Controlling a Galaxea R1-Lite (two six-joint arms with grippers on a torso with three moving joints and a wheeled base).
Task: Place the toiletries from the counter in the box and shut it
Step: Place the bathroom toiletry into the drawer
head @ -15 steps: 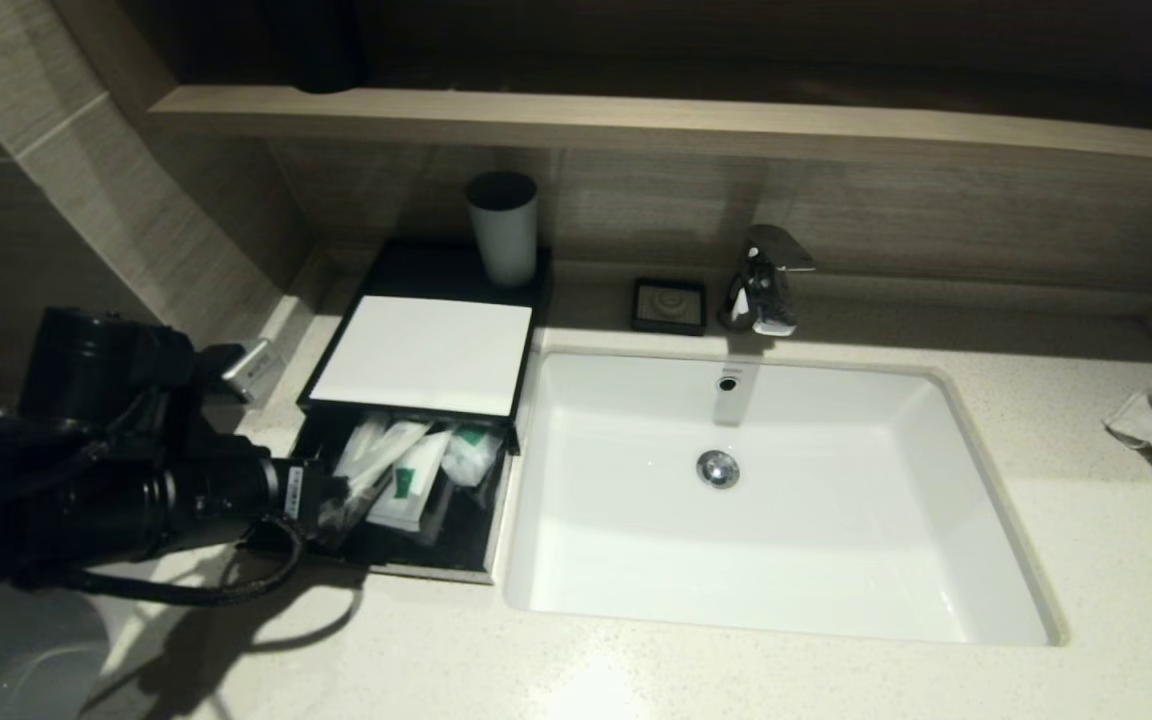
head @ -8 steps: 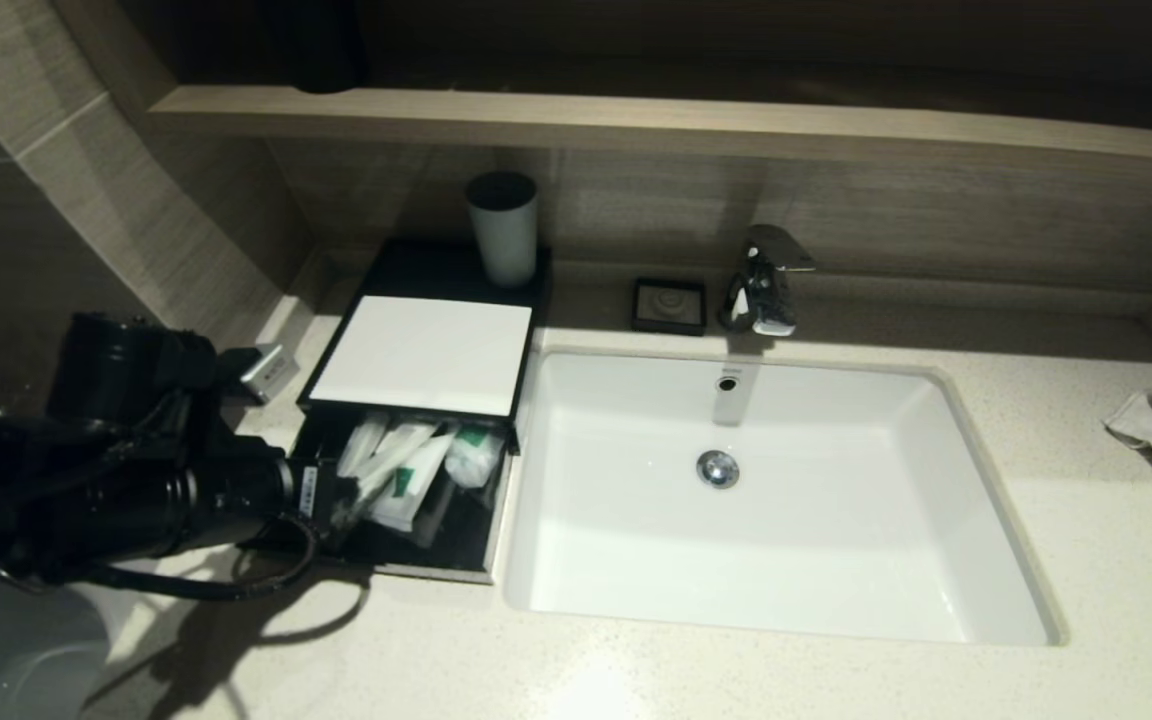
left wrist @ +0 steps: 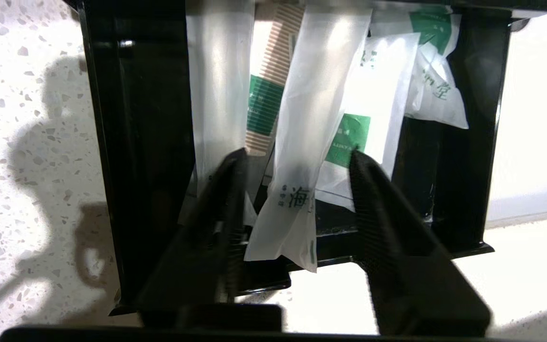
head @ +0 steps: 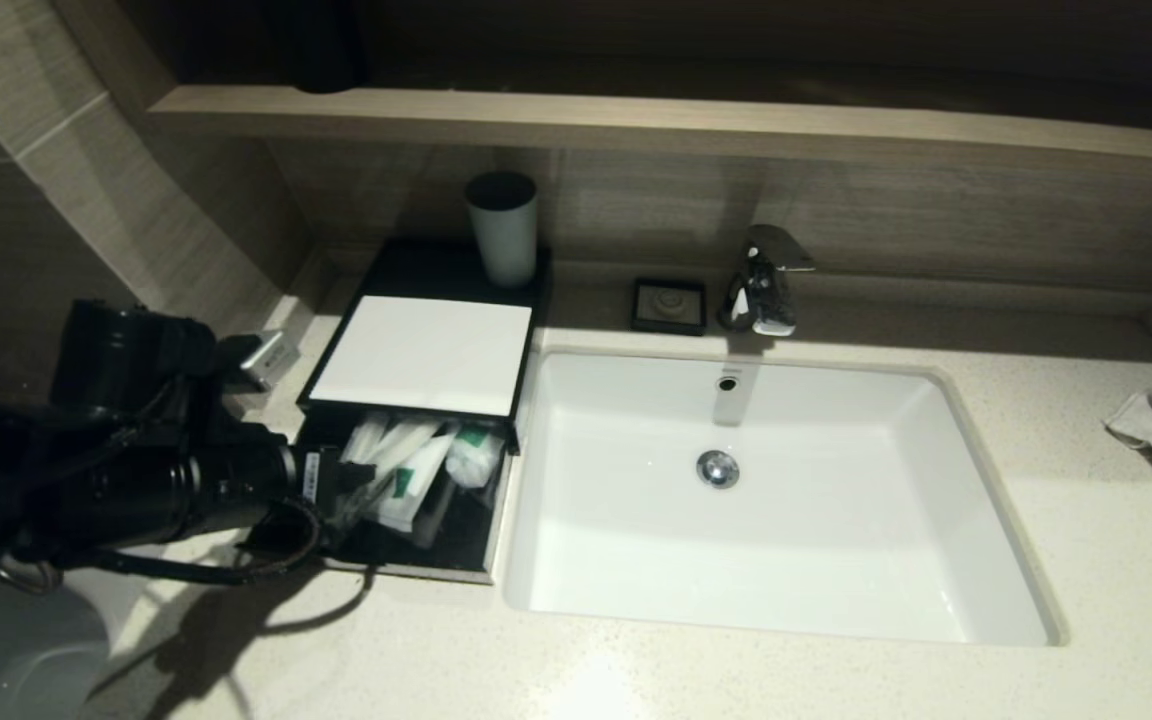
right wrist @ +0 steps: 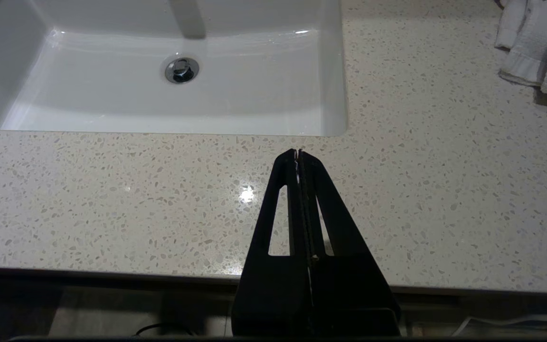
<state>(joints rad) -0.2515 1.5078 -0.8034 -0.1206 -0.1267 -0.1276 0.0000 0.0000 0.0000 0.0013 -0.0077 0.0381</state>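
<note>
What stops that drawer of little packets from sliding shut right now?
The left gripper is open at the box front, and one long sachet hangs over the drawer's front edge between its fingers. Both look in the way.

Left arm (head: 126,470): matte black, built of stacked cylindrical segments. White label sticker with small dark print on the wrist collar, the end nearest the sink (head: 776,620). Black cable loops out under the wrist; another thin cable runs along the upper segments. Small silver-grey block on the upper side, toward the sink. Left tool (left wrist: 297,161): two black tapered fingers (left wrist: 228,190) with finely ribbed inner faces, black base bar behind. Right tool (right wrist: 298,156): black, two triangular fingers each with a long cut-out slot, toothed inner edges, wide black base.
</note>
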